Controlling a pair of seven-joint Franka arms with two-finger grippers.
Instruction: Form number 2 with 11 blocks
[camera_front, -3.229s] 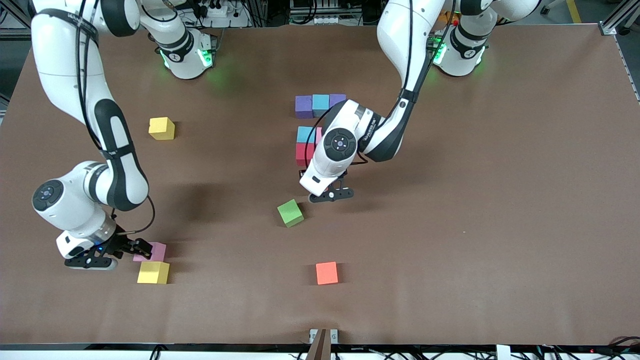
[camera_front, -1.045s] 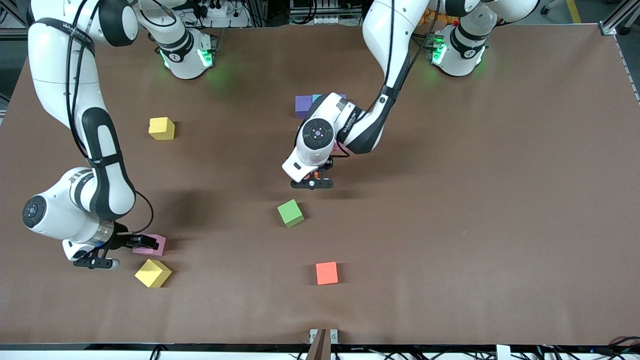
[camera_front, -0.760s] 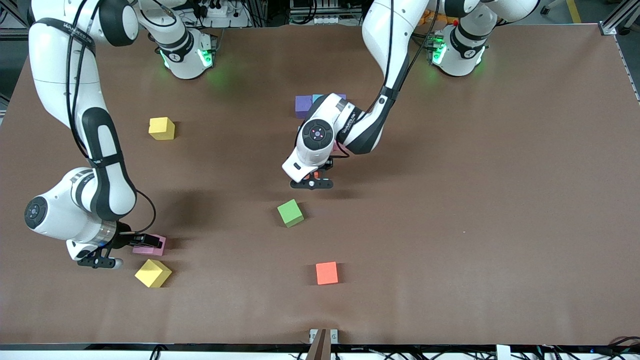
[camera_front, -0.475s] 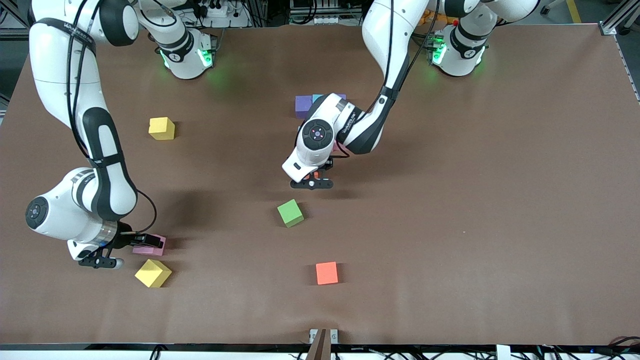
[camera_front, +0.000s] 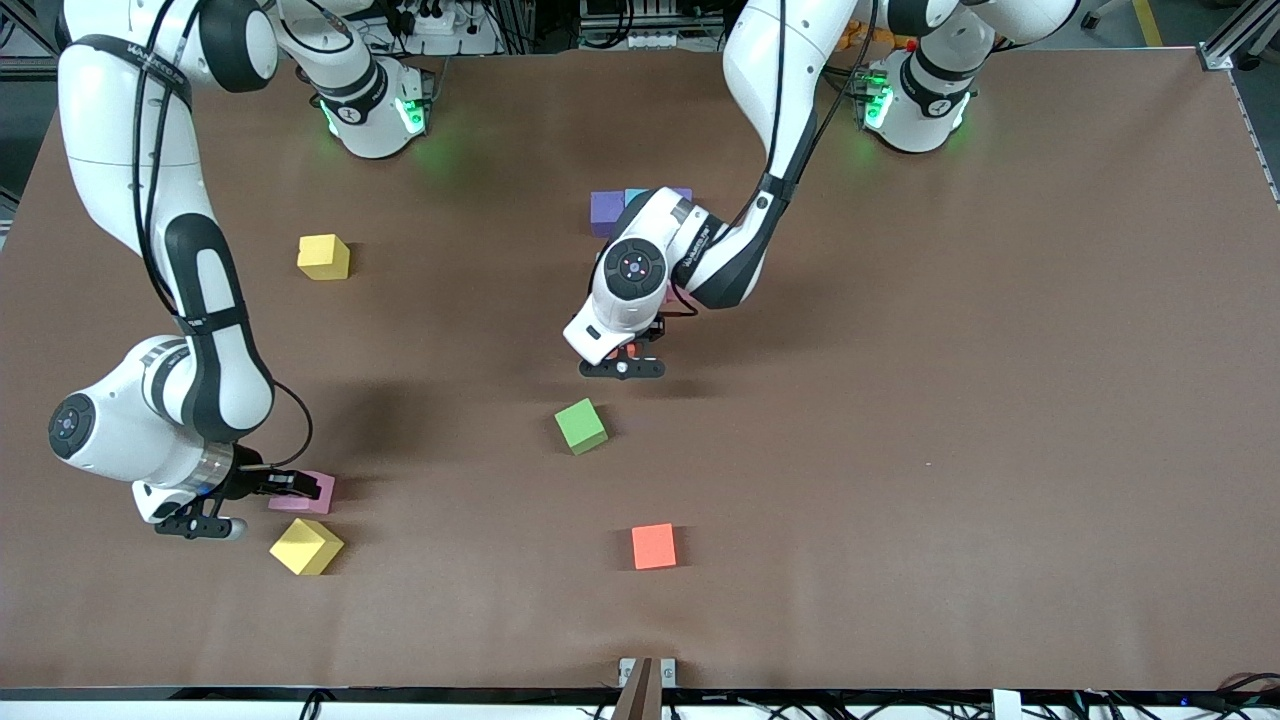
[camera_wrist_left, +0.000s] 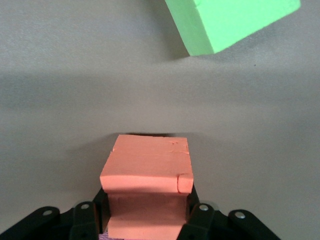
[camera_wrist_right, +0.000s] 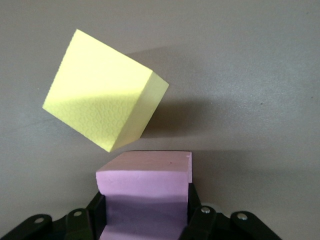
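Both pairs of fingers clamped: left gripper (camera_wrist_left: 145, 220) on red block (camera_wrist_left: 147, 172), right gripper (camera_wrist_right: 147, 220) on pink block (camera_wrist_right: 145, 192) (table-level).

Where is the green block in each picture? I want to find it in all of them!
Front view: the green block sits mid-table, nearer the camera than the left gripper.
Left wrist view: it shows at the picture's edge, past the red block in the jaws.
Right wrist view: not there.
Shared landmark: the brown table.

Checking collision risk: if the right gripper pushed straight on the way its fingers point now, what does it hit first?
Probably the table top, directly under the pink block between the right gripper fingers; the tilted yellow cube is off to the side. A narrow gap shows; exact depth is unclear.
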